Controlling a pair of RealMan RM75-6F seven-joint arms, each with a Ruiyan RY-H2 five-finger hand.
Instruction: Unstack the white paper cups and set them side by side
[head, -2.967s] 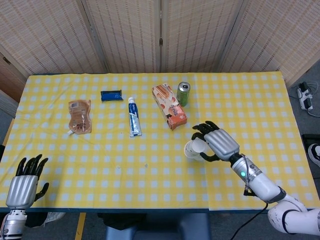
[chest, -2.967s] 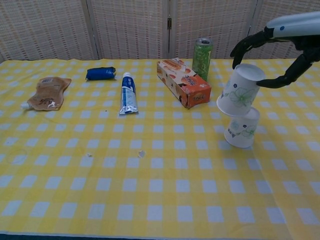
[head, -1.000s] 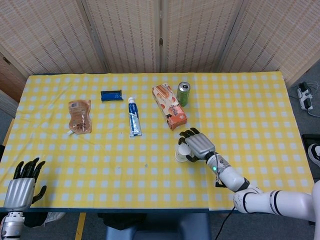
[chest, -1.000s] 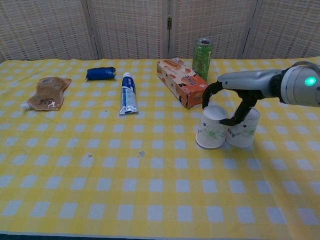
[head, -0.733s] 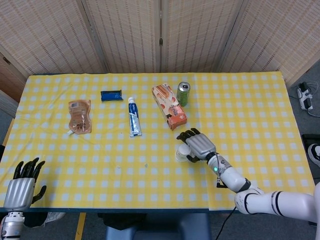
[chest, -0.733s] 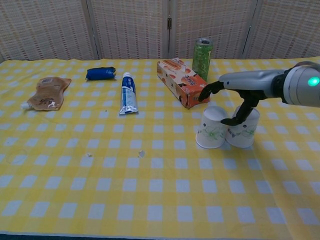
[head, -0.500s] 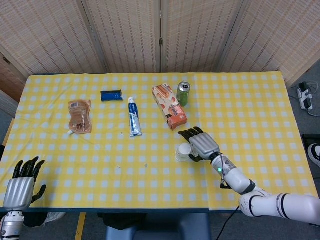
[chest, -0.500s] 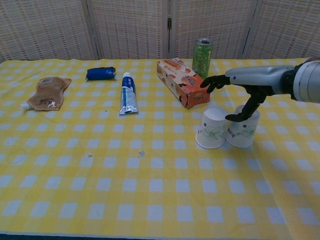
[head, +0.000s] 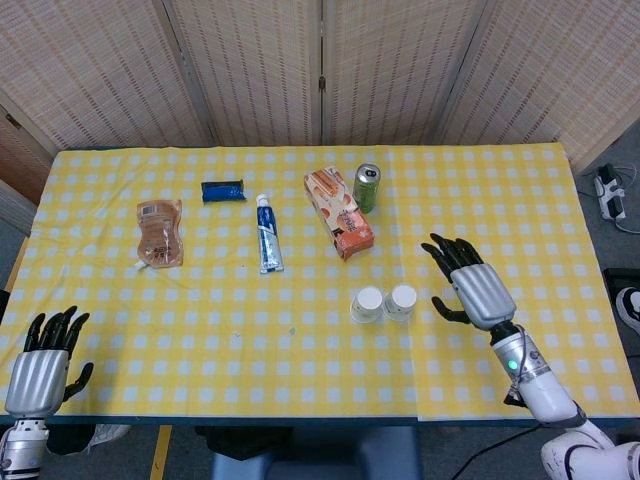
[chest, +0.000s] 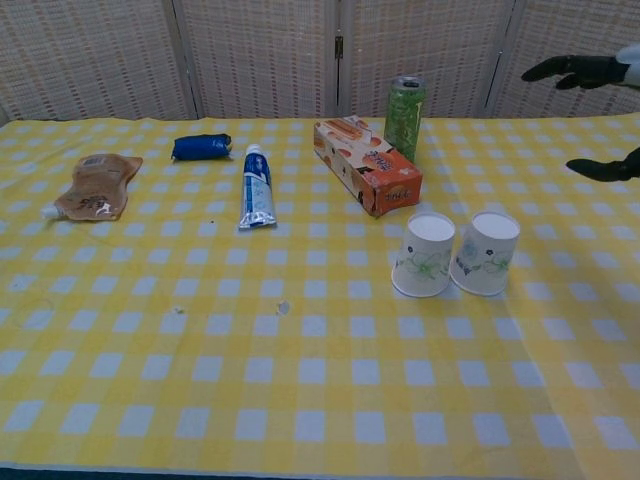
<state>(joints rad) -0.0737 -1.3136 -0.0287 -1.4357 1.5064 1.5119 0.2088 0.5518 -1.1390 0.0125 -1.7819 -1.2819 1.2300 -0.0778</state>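
Two white paper cups with a green leaf print stand upside down and side by side on the yellow checked cloth, touching or nearly so: the left cup (head: 367, 304) (chest: 425, 254) and the right cup (head: 402, 301) (chest: 485, 252). My right hand (head: 470, 285) (chest: 592, 95) hovers open to the right of them, apart from both, fingers spread and holding nothing. My left hand (head: 44, 360) is at the table's near left corner, fingers apart and empty; the chest view does not show it.
Behind the cups lie an orange snack box (head: 339, 213) (chest: 367, 165) and a green can (head: 367, 187) (chest: 404, 105). Further left are a toothpaste tube (head: 268, 234) (chest: 256, 186), a blue packet (head: 223, 190) (chest: 201, 147) and a brown pouch (head: 160, 232) (chest: 94, 187).
My right hand has let go of the cup it set down beside the other one, opened, and drawn back to the right. The left hand barely moved.
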